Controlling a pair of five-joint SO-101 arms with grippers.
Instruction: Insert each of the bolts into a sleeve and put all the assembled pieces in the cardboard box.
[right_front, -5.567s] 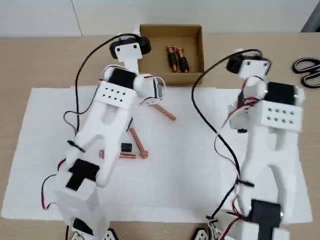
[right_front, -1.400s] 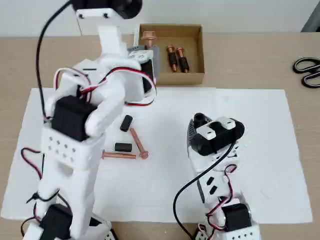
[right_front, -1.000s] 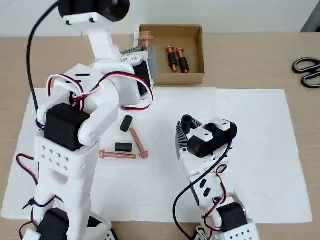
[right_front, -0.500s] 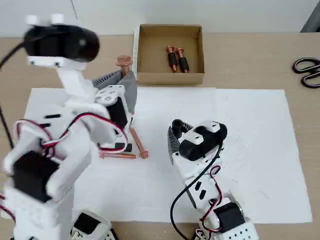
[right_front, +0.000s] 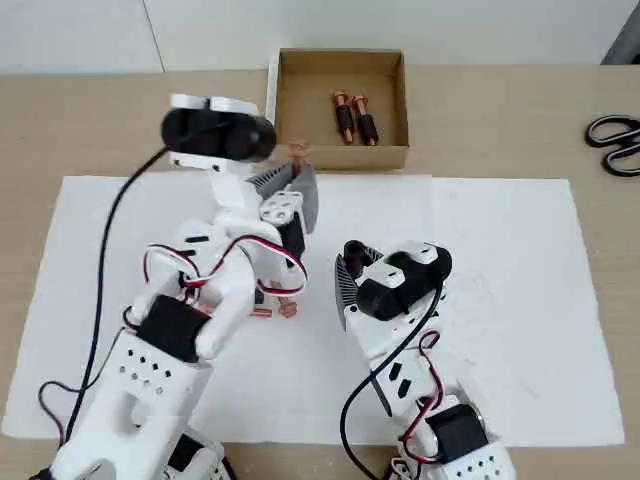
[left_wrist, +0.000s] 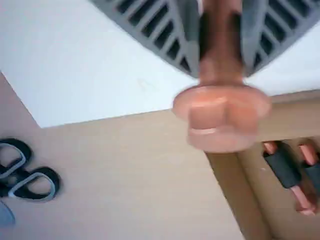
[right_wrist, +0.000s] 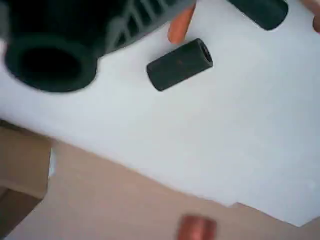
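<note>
My left gripper (right_front: 292, 172) is shut on a copper bolt (right_front: 298, 151), head end up, just in front of the cardboard box (right_front: 341, 155). In the left wrist view the bolt (left_wrist: 222, 117) sticks out between the grey fingers (left_wrist: 150, 20). My right gripper (right_front: 348, 275) stands mid-paper, shut on a black sleeve (right_front: 352, 253) with its bore facing out (right_wrist: 49, 64). Two assembled pieces (right_front: 354, 117) lie in the box. Loose sleeves (right_wrist: 180, 64) and a bolt (right_front: 288, 309) lie on the paper, partly hidden under the left arm.
White paper (right_front: 500, 300) covers the table's middle, with open room on its right half. Scissors (right_front: 614, 143) lie on the bare wood at the far right edge. The box's corner (right_wrist: 20, 200) is near the right gripper.
The left arm has swung down from over the box's left edge, carrying the bolt to just in front of the box. The right gripper has shifted left with its sleeve.
</note>
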